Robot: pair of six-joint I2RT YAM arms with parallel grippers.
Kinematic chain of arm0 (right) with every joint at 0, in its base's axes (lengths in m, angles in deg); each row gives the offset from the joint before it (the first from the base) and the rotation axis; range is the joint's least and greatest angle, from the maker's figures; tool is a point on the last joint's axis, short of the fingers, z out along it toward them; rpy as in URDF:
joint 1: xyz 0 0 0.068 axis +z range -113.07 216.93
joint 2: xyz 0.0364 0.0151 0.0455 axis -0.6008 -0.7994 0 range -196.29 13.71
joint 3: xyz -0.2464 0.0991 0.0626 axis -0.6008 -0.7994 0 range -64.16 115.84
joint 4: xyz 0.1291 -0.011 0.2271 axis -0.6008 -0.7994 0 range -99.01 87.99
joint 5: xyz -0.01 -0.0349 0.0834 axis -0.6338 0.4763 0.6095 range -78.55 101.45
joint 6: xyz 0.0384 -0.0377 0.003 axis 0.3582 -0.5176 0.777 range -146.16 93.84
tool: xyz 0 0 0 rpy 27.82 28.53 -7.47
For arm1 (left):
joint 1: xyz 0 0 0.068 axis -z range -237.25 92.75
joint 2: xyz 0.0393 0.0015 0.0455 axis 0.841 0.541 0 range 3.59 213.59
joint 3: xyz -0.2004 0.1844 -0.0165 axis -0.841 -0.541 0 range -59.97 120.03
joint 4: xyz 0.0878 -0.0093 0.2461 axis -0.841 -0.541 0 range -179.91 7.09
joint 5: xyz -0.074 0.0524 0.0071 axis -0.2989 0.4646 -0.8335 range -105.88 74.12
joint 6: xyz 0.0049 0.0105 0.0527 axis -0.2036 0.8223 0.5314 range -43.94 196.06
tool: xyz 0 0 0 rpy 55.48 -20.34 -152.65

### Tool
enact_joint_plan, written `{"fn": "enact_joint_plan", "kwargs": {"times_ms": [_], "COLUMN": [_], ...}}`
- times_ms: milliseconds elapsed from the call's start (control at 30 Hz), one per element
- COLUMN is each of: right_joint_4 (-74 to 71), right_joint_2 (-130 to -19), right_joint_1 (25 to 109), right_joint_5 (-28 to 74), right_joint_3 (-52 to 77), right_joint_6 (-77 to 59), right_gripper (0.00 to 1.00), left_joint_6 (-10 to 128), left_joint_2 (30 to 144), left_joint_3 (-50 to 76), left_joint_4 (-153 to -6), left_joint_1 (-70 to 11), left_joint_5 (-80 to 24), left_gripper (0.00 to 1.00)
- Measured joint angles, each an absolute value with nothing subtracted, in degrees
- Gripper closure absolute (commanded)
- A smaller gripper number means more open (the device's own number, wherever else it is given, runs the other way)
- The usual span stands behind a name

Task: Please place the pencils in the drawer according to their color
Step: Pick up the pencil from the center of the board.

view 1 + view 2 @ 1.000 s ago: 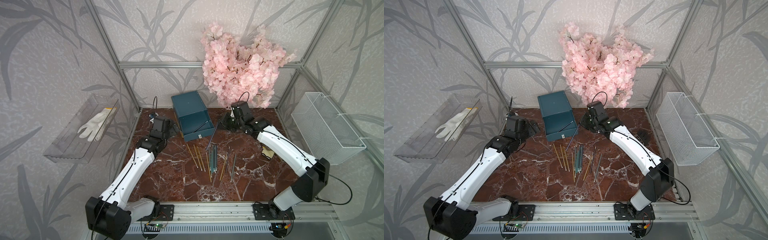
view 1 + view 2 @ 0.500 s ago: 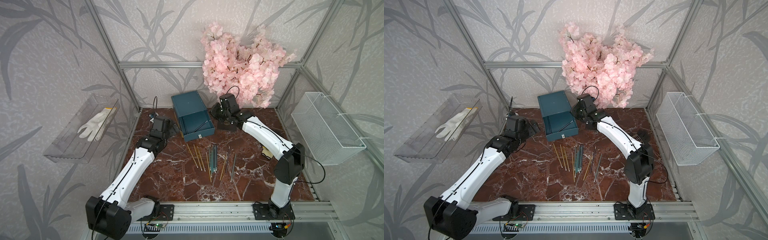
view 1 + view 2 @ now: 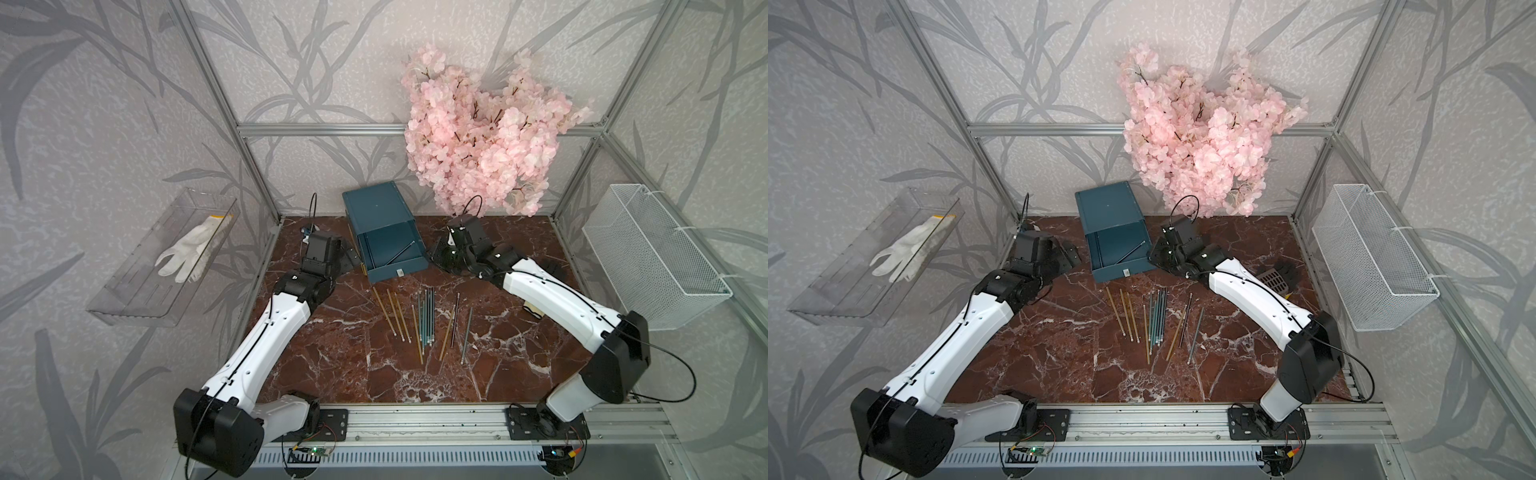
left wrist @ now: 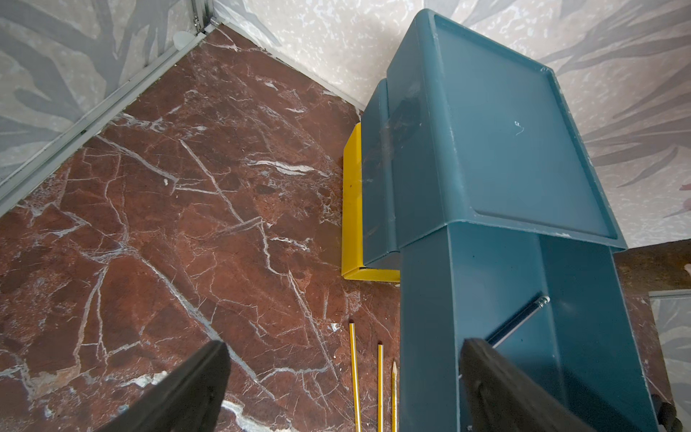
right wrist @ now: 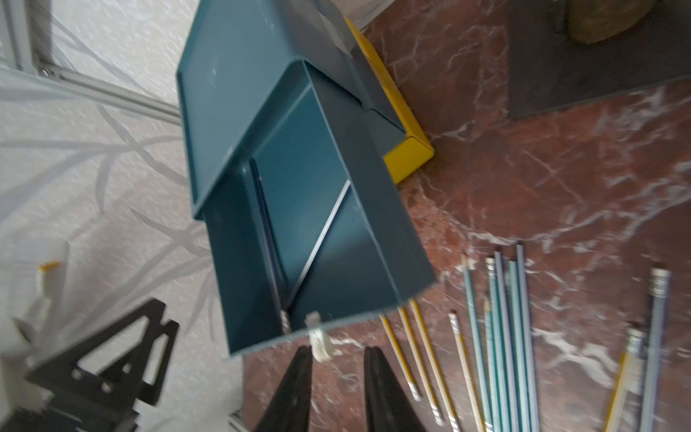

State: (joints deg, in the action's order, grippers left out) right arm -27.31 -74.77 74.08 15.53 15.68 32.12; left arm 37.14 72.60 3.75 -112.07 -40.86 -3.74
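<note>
My table is red-brown marble veined in white. Toward its back the drawer chest stands on it. In front of the chest the pencils lie loose on the stone, roughly parallel. Three yellow ones are nearest the chest, a tight teal and dark bunch lies beside them, then a few yellow and dark ones lie apart. A black grated piece lies toward my right.

The left arm and right arm wear glossy white shells between boxy black joints. A thin black cable traces each shell, which is dotted with small screws. The left hand and right hand are matte black, with flat tapering fingers.
</note>
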Motion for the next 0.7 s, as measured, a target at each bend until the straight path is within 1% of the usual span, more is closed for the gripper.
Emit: {"fn": "enact_joint_plan", "kwargs": {"times_ms": [100,167,233,333,500,700], "right_joint_4": [-28.38,-29.23,-30.1,-31.7,-33.77,-36.62], "right_joint_2": [-68.76,-66.64,-66.18,-67.76,-73.55,-82.51], "right_joint_1": [73.88,73.27,72.22,70.47,67.87,65.7], "right_joint_5": [13.23,12.18,11.66,10.91,10.08,9.91], "right_joint_3": [8.79,5.27,2.65,0.09,-0.19,3.39], "right_joint_6": [30.61,29.8,29.3,28.47,26.15,22.0], "right_gripper": [0.44,0.39,0.36,0.35,0.33,0.34], "left_joint_6": [37.58,37.95,38.26,38.98,39.59,40.16], "left_joint_2": [72.67,72.84,72.95,72.97,73.58,75.18], "left_joint_3": [3.82,4.1,4.54,5.2,5.83,6.33], "left_joint_4": [-112.25,-112.77,-113.23,-113.89,-114.57,-114.83], "left_joint_1": [-40.86,-40.86,-40.86,-40.86,-40.86,-40.86], "left_joint_5": [-4.5,-4.88,-5.05,-5.09,-5.51,-6.08], "left_gripper": [0.0,0.0,0.0,0.0,0.0,0.0]}}
